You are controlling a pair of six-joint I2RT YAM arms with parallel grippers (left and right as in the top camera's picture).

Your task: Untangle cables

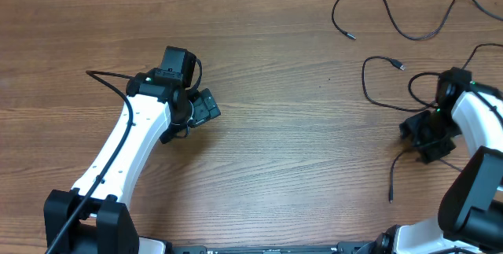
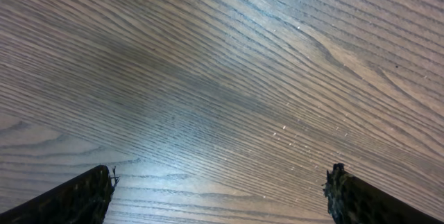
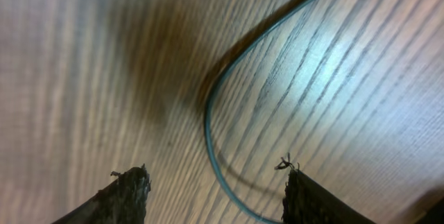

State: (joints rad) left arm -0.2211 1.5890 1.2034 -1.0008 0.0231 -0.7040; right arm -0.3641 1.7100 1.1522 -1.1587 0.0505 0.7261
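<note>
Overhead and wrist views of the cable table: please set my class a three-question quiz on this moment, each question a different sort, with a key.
1. True or false: the left pincer is shut on a cable.
2. In the right wrist view, where does the cable lie? A) on the wood, between the open fingers of the right pincer; B) wound in a tight coil; C) draped over one finger.
3. Fill in: from overhead, the loose cables all lie on the ___ arm's side of the table.

Key: 1 false; 2 A; 3 right.
</note>
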